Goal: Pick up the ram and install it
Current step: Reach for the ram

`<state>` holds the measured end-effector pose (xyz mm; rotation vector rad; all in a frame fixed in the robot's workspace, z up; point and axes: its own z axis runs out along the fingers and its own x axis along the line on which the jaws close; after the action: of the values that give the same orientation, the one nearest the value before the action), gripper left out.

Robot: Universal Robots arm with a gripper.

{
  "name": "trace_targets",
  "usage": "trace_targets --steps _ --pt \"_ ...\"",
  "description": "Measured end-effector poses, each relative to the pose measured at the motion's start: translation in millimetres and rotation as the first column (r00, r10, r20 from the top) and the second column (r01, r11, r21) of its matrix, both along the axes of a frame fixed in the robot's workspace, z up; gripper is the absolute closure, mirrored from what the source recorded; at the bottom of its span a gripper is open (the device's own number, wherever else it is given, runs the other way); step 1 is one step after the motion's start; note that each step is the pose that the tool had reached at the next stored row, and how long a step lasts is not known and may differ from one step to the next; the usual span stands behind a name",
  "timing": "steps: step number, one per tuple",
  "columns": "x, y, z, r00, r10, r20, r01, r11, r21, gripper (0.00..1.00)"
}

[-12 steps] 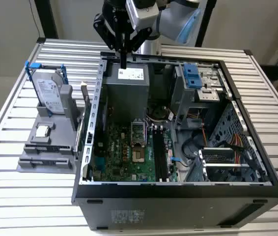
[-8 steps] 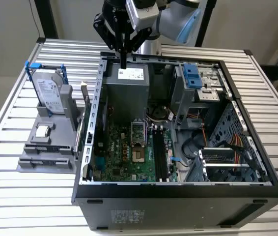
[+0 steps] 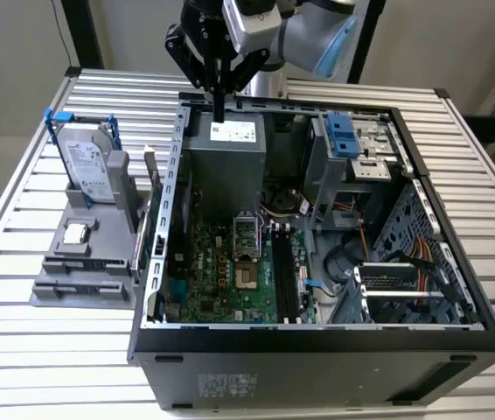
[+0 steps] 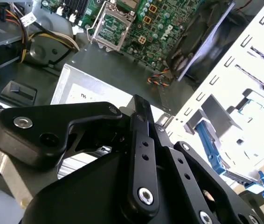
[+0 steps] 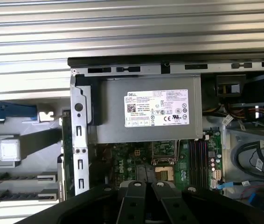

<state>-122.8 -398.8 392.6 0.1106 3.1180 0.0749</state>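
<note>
The ram [image 3: 154, 194] looks like a thin dark stick standing on edge in the grey fixture [image 3: 81, 262], in one of the two long, low holders at its front, beside the open computer case on the exterior view's left. In the first wrist view it is a narrow dark strip [image 5: 66, 140] in a holder at the lower left. My gripper [image 3: 219, 114] hangs over the grey power supply [image 3: 226, 166] at the back of the case, fingers shut with nothing between them. The second wrist view has the shut fingers [image 4: 140, 106] above the supply's labelled top. Black memory slots [image 3: 282, 273] lie on the green motherboard [image 3: 221, 271].
A silver hard drive in a blue bracket [image 3: 88, 166] stands upright on the fixture. The case [image 3: 317, 337] holds a blue-tabbed drive cage [image 3: 352, 144], cables and a fan. Slatted metal tabletop [image 3: 46, 350] surrounds the case.
</note>
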Motion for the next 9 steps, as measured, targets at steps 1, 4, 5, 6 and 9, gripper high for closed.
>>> trace_targets --steps 1,4,5,6,9 --pt "-0.7 0.0 0.0 1.0000 0.000 0.0000 0.000 1.0000 0.0001 1.00" --pt "-3.6 0.0 0.0 1.0000 0.000 0.0000 0.000 1.0000 0.0000 1.00" --pt "-4.6 0.0 0.0 1.0000 0.000 0.0001 0.000 1.0000 0.0000 1.00" --pt "-5.7 0.0 0.0 1.0000 0.000 0.0000 0.000 1.0000 0.0000 1.00" --pt "-9.2 0.0 0.0 1.0000 0.000 0.0001 0.000 1.0000 0.0001 1.00"
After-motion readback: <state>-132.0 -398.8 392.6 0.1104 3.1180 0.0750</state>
